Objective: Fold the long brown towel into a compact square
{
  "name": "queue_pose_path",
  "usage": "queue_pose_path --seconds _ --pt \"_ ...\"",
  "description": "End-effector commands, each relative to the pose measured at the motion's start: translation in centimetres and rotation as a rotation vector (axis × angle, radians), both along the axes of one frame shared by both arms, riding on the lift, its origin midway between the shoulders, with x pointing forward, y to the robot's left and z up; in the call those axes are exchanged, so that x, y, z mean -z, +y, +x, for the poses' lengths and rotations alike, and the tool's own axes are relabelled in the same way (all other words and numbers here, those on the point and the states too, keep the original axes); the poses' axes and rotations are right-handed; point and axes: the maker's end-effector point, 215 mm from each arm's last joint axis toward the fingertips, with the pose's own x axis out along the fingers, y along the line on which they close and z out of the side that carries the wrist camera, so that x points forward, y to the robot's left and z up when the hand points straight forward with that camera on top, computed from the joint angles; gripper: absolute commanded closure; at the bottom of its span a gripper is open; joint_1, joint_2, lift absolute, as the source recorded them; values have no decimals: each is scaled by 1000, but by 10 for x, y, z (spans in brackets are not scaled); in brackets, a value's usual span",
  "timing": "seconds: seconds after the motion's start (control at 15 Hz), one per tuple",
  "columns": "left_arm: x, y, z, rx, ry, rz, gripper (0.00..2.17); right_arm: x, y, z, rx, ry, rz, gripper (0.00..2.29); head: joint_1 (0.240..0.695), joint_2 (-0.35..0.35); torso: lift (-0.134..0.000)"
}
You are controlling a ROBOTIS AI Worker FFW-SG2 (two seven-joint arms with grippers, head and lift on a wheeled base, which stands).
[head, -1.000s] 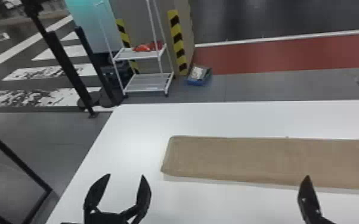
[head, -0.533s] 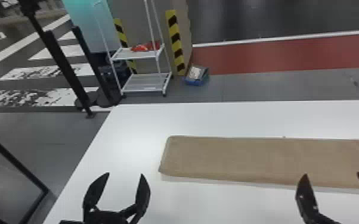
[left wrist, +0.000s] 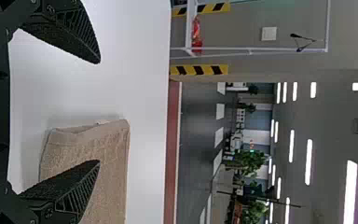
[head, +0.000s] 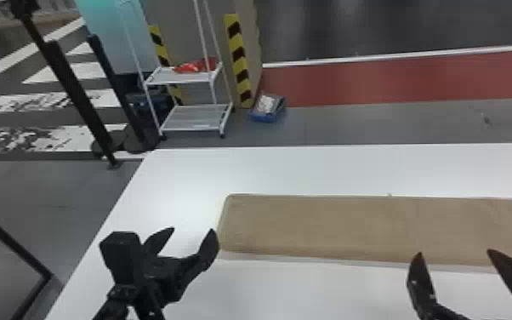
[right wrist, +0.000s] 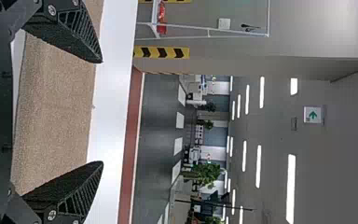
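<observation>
surface: the white table [head: 293,170] is filling the foreground, its far edge running nearly straight and its left edge slanting toward the camera. the brown towel [head: 310,225] is lying on it as a long flat strip, one rounded end near the left gripper [head: 189,231], the rest extending past the head view's right edge.

grippers: the left gripper is standing open beside the towel's end, grasping nothing. the right gripper [head: 454,253] is also holding its fingers apart, empty, at the towel's near long side.

room: beyond the table, grey floor [head: 374,127] is giving way to a red strip [head: 374,81], then dark flooring [head: 331,30]. a white rack [head: 195,117] is standing past the table's far left corner, carrying a red item [head: 188,67]. a blue container [head: 263,117] is resting on the floor beside a striped yellow-and-black band [head: 238,55]. in the wrist views, ceiling lights [left wrist: 350,186] are glowing, leafy plants [left wrist: 252,161] are standing farther back, and a green-arrow sign [right wrist: 313,115] is showing.
</observation>
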Motion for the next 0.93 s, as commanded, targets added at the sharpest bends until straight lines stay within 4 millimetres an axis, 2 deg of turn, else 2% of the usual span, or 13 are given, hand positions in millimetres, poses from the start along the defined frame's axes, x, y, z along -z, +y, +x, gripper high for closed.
queue_pose_path --seconds 0.0,0.13,0.33,0.53,0.73,0.87 --pt "0 0 31 4 88 -48 144 4 -3 3 8 9 -4 113 695 231 -126" --pt "0 5 50 12 146 -81 144 9 -2 6 6 20 -7 113 695 215 -126" --pt "17 3 76 34 234 -146 147 12 -3 6 8 29 -9 113 695 210 -126" --pt "48 -17 74 77 375 -240 147 12 -3 7 7 30 -9 113 695 199 -126" --pt "65 -10 68 65 420 -229 147 15 3 9 -1 35 -4 113 695 184 -126" --pt "72 -15 62 80 449 -247 211 18 4 10 -3 39 1 113 695 192 -126"
